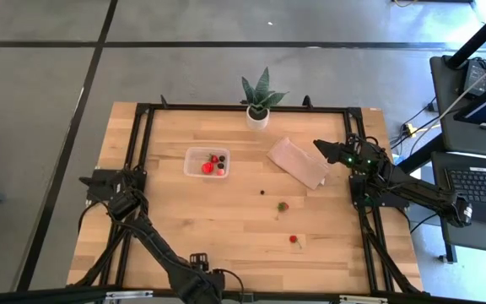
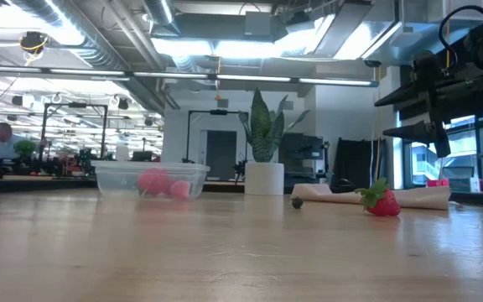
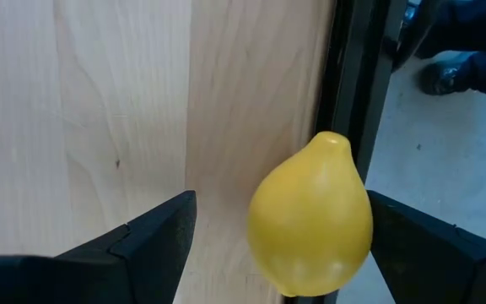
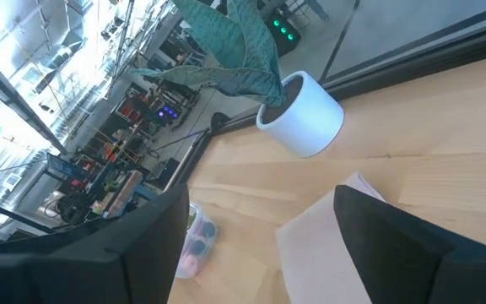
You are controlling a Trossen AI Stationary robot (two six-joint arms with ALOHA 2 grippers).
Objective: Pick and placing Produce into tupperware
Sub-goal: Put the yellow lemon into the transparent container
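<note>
A yellow lemon (image 3: 310, 221) lies on the wooden table by the black rail (image 3: 353, 76) at the near edge. My left gripper (image 3: 281, 207) points down over it, open, one finger on each side; in the high view the gripper (image 1: 198, 261) hides the lemon. The clear tupperware (image 1: 207, 162) holds red, pink and dark pieces. A dark berry (image 1: 262, 192) and two strawberries (image 1: 283, 205) (image 1: 294, 240) lie loose on the table. My right gripper (image 1: 321, 148) waits open at the right, above the tan sheet's edge. My left gripper comes at the lemon from above, with the lemon resting on the table between its fingers. One finger (image 3: 163, 232) stands clear of it. The other fingertip (image 3: 386, 215) is right at the lemon's side (image 3: 363, 211); I cannot tell whether it touches.
A potted plant in a white pot (image 1: 258, 114) stands at the far edge. A flat tan sheet (image 1: 298, 162) lies right of the tupperware. A black frame (image 1: 142, 135) runs around the table. Bare wood lies between the loose fruit and the tupperware.
</note>
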